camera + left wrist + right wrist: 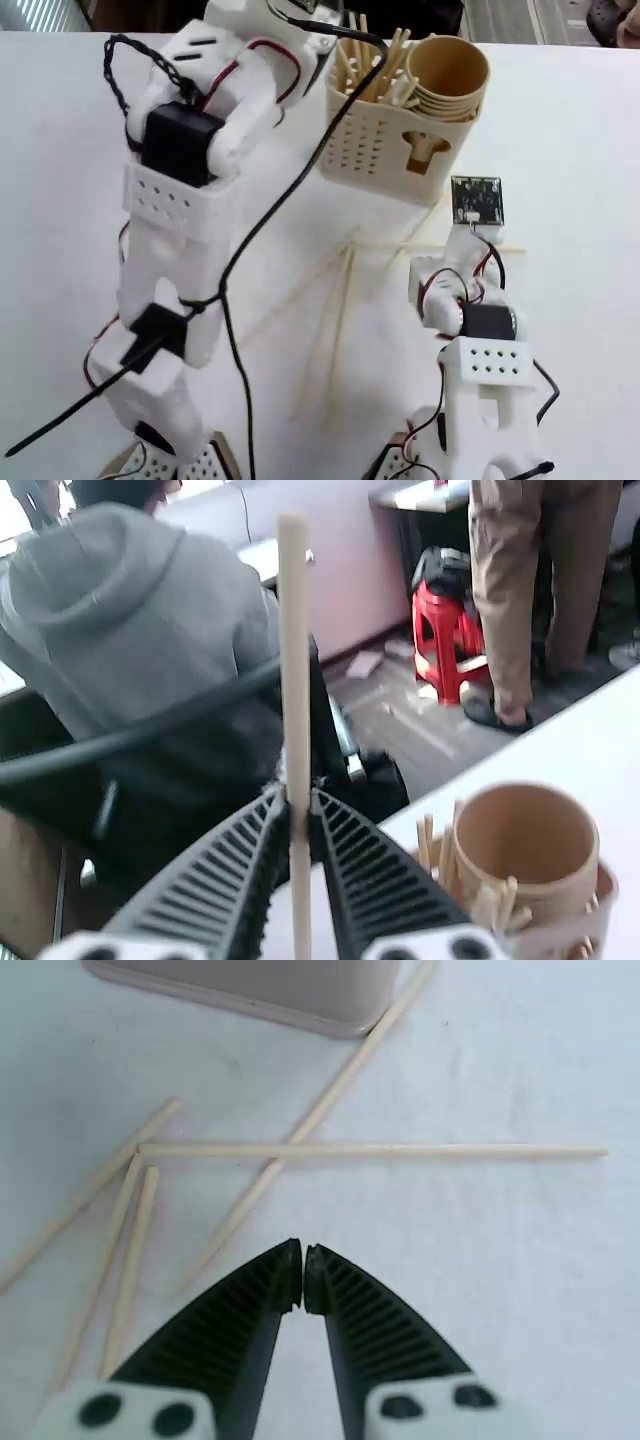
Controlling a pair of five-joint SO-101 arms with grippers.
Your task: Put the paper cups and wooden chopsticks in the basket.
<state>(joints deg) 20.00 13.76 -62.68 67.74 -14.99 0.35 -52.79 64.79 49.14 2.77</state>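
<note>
Chopstick (293, 630) stands pinched in left claw (298, 802), one end cut off.

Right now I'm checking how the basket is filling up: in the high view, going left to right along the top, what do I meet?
Left arm → basket, holding first the chopsticks, then the cups.

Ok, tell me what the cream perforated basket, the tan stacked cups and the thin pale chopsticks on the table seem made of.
Cream perforated basket: probably moulded plastic, matt, judging by its regular holes and rounded corners.
Tan stacked cups: paper, matt, with thin rolled rims nesting closely.
Thin pale chopsticks: likely bare wood or bamboo, unvarnished, pale and dull without shine.
</note>
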